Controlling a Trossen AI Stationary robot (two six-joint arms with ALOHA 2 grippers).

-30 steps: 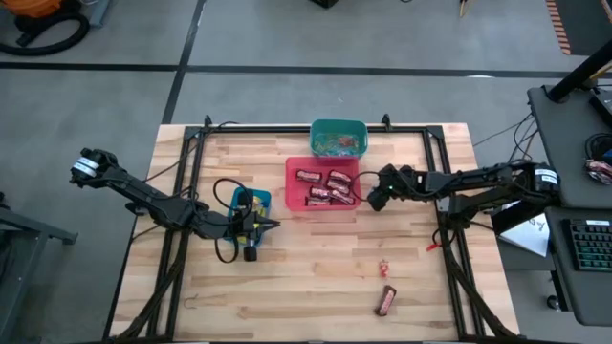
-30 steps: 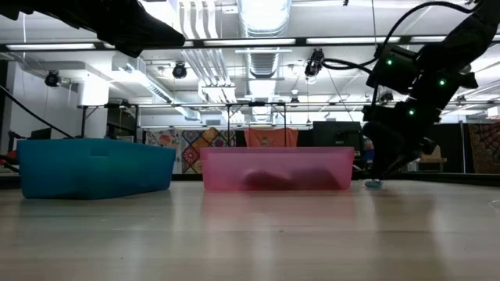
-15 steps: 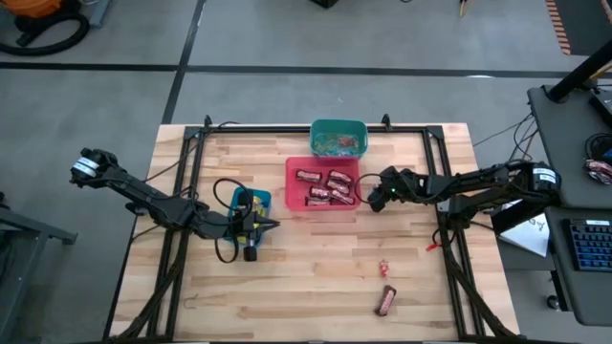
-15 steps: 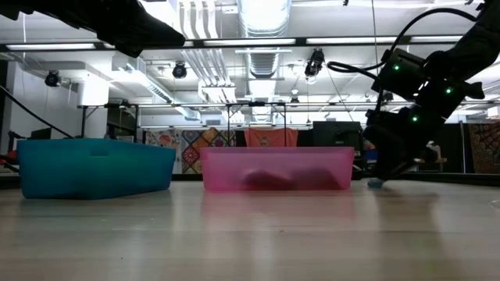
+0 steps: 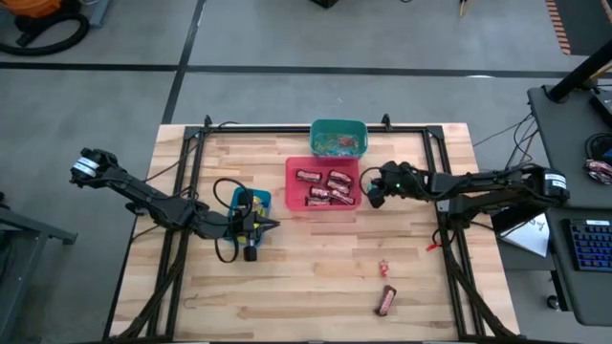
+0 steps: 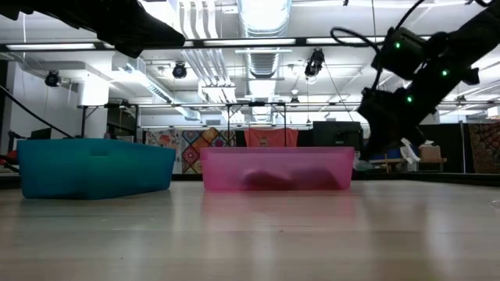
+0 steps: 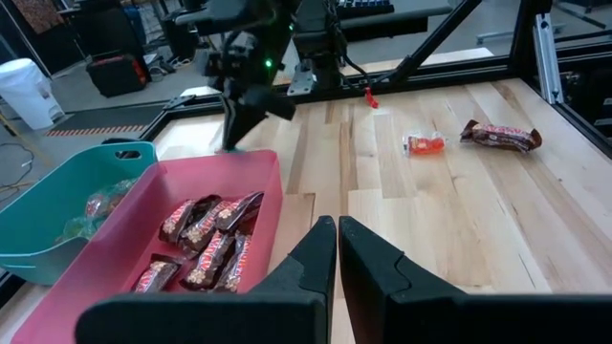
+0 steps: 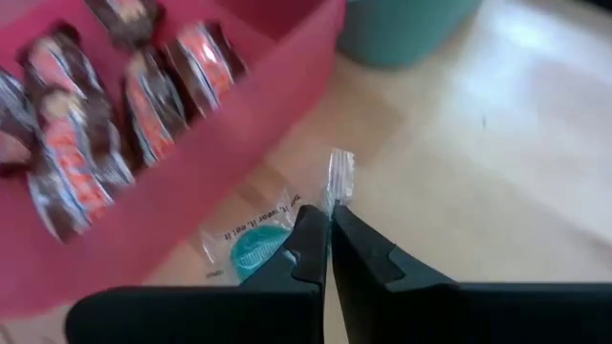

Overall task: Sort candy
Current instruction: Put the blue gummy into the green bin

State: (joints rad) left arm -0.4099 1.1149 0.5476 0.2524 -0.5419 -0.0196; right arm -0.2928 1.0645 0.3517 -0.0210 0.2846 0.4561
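Note:
My right gripper (image 5: 367,189) is just right of the red bin (image 5: 323,203) and is shut on a small blue sweet in a clear wrapper (image 8: 256,250). The red bin holds several dark brown-red bars (image 5: 325,184). The teal bin (image 5: 338,127) behind it holds tiny wrapped pieces. A small red piece (image 5: 384,267) and a brown-red bar (image 5: 386,300) lie flat on the table near the front right. My left gripper (image 5: 276,225) waits shut beside the blue bin (image 5: 260,198), with nothing between its fingers (image 7: 337,239). My right gripper pinches the sweet's clear wrapper at one twisted end (image 8: 337,183) between its two fingertips. The fingers slant down from the table's right side. The blue sweet hangs beside and below the fingertips, off the table, close to the red bin's wall (image 8: 239,143).
Black rails (image 5: 440,182) run along the table's edges. The red bin and the teal bin stand close together at the far middle. Bare wood (image 5: 316,277) lies between the bins and the table's near edge.
My right gripper has taken hold of the blue sweet that lay on the table right of the red bin. It has risen a little and drawn toward the bin's right wall. The sweet has left the table top.

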